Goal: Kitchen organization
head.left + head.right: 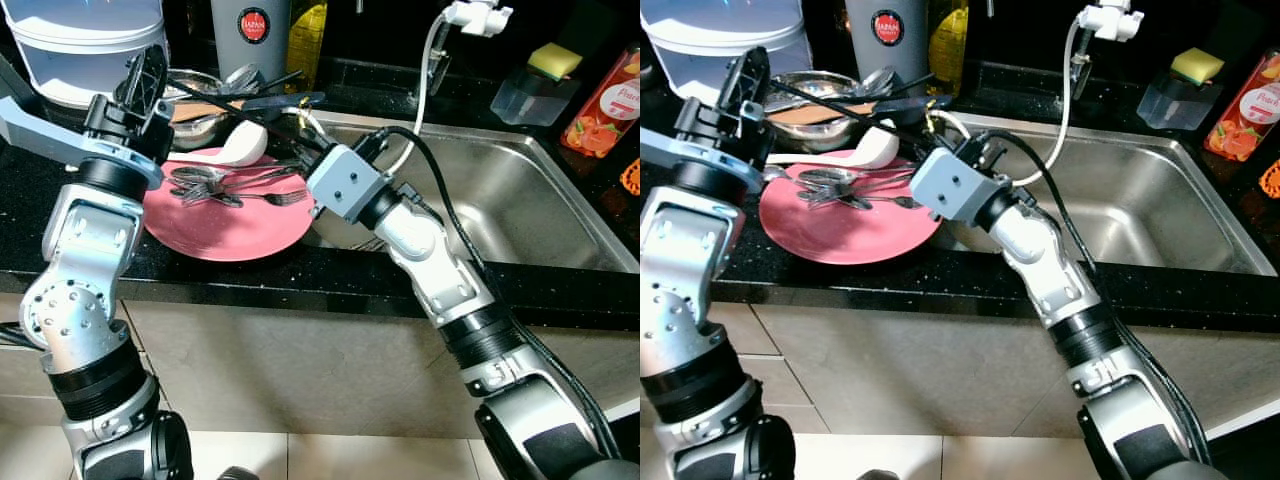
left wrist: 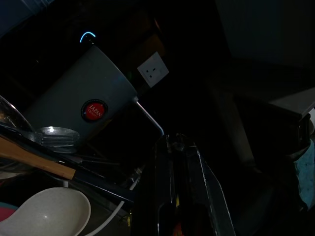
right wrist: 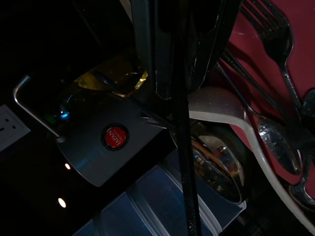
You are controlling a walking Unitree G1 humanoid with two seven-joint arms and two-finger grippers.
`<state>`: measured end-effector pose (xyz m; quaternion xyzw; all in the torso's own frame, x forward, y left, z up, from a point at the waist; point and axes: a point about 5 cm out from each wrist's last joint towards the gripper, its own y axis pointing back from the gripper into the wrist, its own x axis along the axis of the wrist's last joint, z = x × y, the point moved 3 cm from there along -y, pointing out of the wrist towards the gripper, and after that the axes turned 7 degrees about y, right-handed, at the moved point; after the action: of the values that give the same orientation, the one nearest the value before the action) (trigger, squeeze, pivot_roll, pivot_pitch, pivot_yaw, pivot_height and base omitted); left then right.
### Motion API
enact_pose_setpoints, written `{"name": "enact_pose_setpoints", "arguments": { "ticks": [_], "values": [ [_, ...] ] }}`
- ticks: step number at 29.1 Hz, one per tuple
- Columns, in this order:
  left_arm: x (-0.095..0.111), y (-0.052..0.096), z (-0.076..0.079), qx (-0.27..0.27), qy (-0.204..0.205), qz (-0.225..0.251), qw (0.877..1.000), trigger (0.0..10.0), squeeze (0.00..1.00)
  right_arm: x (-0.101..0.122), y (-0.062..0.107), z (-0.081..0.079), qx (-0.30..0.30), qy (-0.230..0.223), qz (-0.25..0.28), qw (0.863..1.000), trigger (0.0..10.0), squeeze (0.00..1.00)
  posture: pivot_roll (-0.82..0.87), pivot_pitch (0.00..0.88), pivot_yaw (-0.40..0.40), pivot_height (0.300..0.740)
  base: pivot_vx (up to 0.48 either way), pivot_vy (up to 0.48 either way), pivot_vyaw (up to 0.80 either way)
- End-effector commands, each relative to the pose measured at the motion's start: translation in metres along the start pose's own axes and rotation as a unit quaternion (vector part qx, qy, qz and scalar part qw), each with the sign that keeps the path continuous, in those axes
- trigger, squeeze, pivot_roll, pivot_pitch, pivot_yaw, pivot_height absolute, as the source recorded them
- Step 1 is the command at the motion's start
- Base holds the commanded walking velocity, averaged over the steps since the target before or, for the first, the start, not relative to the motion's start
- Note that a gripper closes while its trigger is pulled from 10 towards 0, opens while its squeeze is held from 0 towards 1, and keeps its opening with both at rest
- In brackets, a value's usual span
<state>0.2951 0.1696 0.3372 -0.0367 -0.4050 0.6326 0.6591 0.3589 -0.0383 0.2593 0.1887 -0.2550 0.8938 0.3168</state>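
Several forks and spoons (image 1: 222, 186) are piled on a pink plate (image 1: 232, 238) that's parked on the black counter (image 1: 300, 275) just left of the steel sink (image 1: 500, 205). A white ladle (image 1: 232, 150) is propped on the plate's far edge, next to a steel bowl (image 1: 820, 100). The right gripper (image 1: 940, 130) is held over the plate's right rim, fingers pinched together on a thin black stick (image 3: 184, 147) that reaches across the bowl. The left gripper (image 1: 150, 75) is raised above the plate's left side, and whether its fingers are apart can't be told
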Motion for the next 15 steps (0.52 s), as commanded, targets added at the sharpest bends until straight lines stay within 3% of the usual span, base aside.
{"name": "enact_pose_setpoints", "arguments": {
  "ticks": [1,9,10,15],
  "values": [
    [-0.004,0.001,-0.002,0.004,0.009,-0.006,1.000,10.0,0.00,-0.002,0.000,0.010,-0.022,-0.008,0.000,1.000,0.0,0.00,0.32,0.009,-0.093,0.740,0.000,0.000,0.00],
    [-0.004,-0.001,-0.008,0.022,-0.024,-0.008,0.999,10.0,0.00,-0.005,0.000,0.011,-0.024,-0.005,-0.006,1.000,0.0,0.00,0.32,0.005,-0.092,0.740,0.000,0.000,0.00],
    [-0.006,-0.001,-0.009,0.024,-0.030,-0.015,0.999,10.0,1.00,-0.007,0.000,0.011,-0.026,-0.002,-0.012,1.000,10.0,0.00,0.32,0.004,-0.092,0.740,0.000,0.000,0.00],
    [-0.009,-0.001,-0.009,0.024,-0.033,-0.026,0.999,10.0,1.00,-0.014,0.000,0.014,-0.039,0.004,-0.028,0.999,10.0,0.00,0.32,0.001,-0.090,0.740,0.000,0.000,0.00]
  ]
}}
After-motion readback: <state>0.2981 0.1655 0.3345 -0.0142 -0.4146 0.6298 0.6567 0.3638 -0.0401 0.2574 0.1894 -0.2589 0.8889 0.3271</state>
